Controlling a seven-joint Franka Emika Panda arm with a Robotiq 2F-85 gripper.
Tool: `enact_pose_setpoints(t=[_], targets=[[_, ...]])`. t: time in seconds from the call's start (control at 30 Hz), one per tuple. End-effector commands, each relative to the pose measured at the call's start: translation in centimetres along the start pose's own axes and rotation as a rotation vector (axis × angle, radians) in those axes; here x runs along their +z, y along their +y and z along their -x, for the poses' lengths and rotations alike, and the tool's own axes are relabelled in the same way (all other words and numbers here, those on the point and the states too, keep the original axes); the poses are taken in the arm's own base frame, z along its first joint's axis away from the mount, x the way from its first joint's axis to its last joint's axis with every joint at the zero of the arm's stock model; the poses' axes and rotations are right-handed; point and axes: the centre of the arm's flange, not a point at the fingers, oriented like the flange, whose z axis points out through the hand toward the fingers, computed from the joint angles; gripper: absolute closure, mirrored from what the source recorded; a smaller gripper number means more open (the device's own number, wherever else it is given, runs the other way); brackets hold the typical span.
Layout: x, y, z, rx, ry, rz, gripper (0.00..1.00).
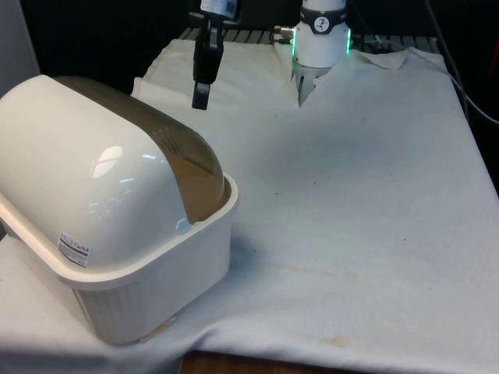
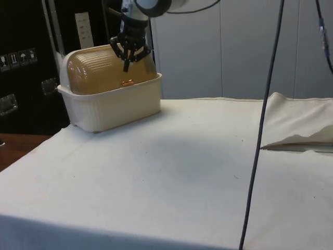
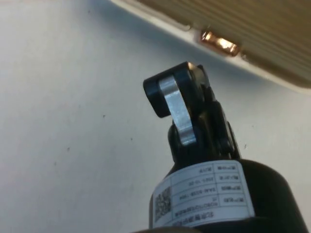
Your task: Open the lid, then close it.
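Note:
A cream bread box (image 1: 156,265) stands at the front view's left, its rounded cream back shell (image 1: 86,171) turned to that camera. Its translucent brown roll lid (image 2: 104,70) is down on the front rim, with a small copper-coloured handle (image 2: 127,82) at its lower edge. My gripper (image 2: 126,66) hangs just above and in front of that handle, pointing down, clear of the lid. The fingers (image 3: 177,109) are pressed together with nothing between them, and the handle (image 3: 219,43) lies a short way beyond their tip. From the front, the gripper (image 1: 201,100) hovers behind the box.
White cloth (image 1: 351,218) covers the table, with a raised fold (image 2: 296,140) near one edge. A black cable (image 2: 263,125) hangs across the side view.

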Motion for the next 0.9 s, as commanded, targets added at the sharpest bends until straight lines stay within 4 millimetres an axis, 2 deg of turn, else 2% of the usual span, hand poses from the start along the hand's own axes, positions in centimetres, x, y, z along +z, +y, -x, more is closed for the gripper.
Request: enact_pose_setpoints(t=[0.0, 0.43, 0.67, 0.87], targets=[[-0.4, 0.1, 0.2, 0.004, -0.001, 0.006, 1.00], [-2.8, -0.7, 2.4, -0.033, -0.057, 0.011, 1.00], [-4.9, -1.0, 4.1, -0.050, -0.072, 0.016, 1.00], [-5.7, -0.9, 5.4, -0.059, -0.086, 0.011, 1.00]])
